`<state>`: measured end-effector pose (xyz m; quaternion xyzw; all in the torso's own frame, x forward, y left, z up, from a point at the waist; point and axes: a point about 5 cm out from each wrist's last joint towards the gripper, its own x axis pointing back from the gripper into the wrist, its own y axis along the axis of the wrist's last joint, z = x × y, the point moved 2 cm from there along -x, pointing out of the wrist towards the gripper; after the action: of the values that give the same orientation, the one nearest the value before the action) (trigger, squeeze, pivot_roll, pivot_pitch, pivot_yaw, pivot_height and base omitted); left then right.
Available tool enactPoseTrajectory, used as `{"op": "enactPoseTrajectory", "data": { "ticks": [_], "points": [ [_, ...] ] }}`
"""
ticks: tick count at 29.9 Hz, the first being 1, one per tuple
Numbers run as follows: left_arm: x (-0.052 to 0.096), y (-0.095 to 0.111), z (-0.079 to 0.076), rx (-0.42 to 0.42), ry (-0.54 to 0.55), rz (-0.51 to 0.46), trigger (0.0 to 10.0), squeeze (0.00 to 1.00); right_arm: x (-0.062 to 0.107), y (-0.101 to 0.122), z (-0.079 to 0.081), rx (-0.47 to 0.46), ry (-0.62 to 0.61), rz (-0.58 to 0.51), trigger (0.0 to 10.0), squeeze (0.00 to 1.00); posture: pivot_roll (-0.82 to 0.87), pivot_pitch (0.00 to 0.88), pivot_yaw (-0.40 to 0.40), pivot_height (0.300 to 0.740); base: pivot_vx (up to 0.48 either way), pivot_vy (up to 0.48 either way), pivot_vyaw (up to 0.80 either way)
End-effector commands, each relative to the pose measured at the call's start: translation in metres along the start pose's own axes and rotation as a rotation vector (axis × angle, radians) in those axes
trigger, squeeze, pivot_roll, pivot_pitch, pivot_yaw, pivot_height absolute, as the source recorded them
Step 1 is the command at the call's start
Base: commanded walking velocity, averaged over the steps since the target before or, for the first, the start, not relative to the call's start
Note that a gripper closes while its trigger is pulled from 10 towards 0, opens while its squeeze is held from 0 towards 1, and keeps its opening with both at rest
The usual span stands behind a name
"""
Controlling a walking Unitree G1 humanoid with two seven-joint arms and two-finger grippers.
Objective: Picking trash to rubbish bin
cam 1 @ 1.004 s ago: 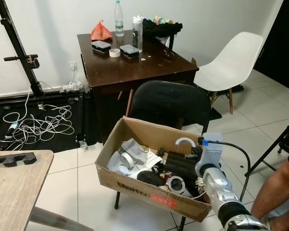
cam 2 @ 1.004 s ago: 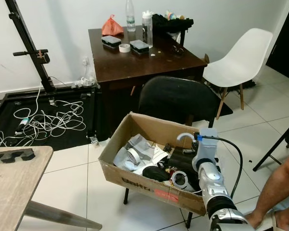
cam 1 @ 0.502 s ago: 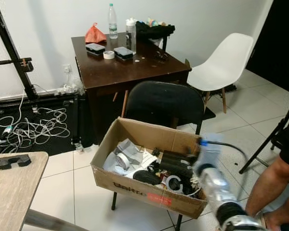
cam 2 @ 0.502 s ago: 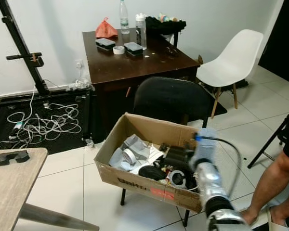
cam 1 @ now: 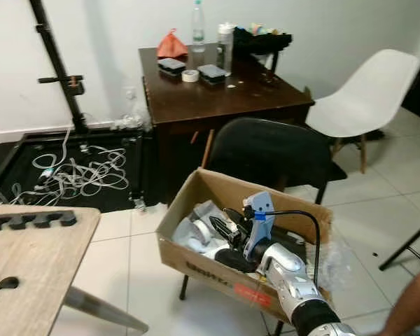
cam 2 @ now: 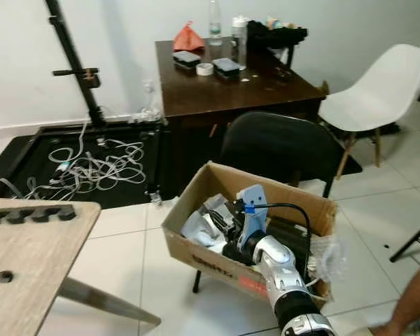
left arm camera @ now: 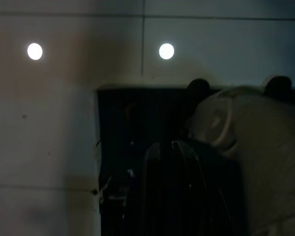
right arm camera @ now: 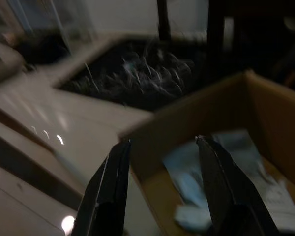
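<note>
Both parted, empty right gripper (cam 1: 232, 218) jaws hover above the cardboard box (cam 1: 196, 262).

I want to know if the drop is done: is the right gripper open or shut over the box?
Open. The right gripper shows a clear gap between its black fingers, nothing held, above the cardboard box.

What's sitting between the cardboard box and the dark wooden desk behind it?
A black chair stands between them in the left eye view: the cardboard box rests on its seat, and its backrest rises between the box and the dark wooden desk.
</note>
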<state>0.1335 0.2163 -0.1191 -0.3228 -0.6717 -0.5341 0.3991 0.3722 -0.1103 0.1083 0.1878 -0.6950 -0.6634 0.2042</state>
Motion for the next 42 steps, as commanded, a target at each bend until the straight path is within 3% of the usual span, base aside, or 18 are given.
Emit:
{"op": "enactPoseTrajectory", "data": {
  "ticks": [1, 5, 7, 13, 18, 32, 42],
  "points": [
    [0.003, -0.01, 0.009, -0.013, 0.017, 0.039, 10.0, 0.0, 0.006, -0.013, -0.004, 0.018, -0.032, 0.06, 10.0, 0.0, -0.1, 0.157, 0.023, 0.74, 0.0, 0.0, 0.0],
    [0.005, -0.01, 0.013, -0.015, 0.021, 0.038, 10.0, 0.0, 0.006, 0.005, -0.012, 0.007, -0.066, -0.033, 10.0, 0.0, -0.1, 0.157, 0.024, 0.74, 0.0, 0.0, 0.0],
    [0.005, -0.01, 0.015, -0.022, 0.021, 0.039, 10.0, 0.0, 0.006, 0.014, -0.025, 0.033, -0.149, -0.053, 10.0, 0.0, -0.11, 0.154, 0.026, 0.74, 0.0, 0.0, 0.0],
    [0.005, -0.01, 0.016, -0.024, 0.021, 0.039, 10.0, 0.0, 0.004, 0.021, -0.02, 0.015, -0.09, -0.094, 10.0, 0.0, -0.1, 0.153, 0.026, 0.74, 0.0, 0.0, 0.22],
    [0.005, -0.011, 0.015, -0.023, 0.018, 0.043, 10.0, 0.0, 0.005, 0.01, -0.011, 0.04, -0.042, -0.045, 10.0, 0.0, -0.1, 0.161, 0.026, 0.74, 0.0, 0.0, 0.78],
    [0.005, -0.014, 0.011, -0.035, 0.006, 0.053, 10.0, 0.0, 0.007, -0.006, -0.003, 0.062, 0.017, 0.047, 10.0, 0.0, -0.1, 0.165, 0.028, 0.74, 0.0, 0.0, 0.78],
    [0.003, -0.015, 0.004, -0.048, -0.018, 0.06, 10.0, 0.0, 0.013, -0.037, 0.012, 0.085, 0.077, 0.197, 10.0, 0.0, -0.1, 0.162, 0.027, 0.74, 0.0, 0.0, 0.78]
  ]
}}
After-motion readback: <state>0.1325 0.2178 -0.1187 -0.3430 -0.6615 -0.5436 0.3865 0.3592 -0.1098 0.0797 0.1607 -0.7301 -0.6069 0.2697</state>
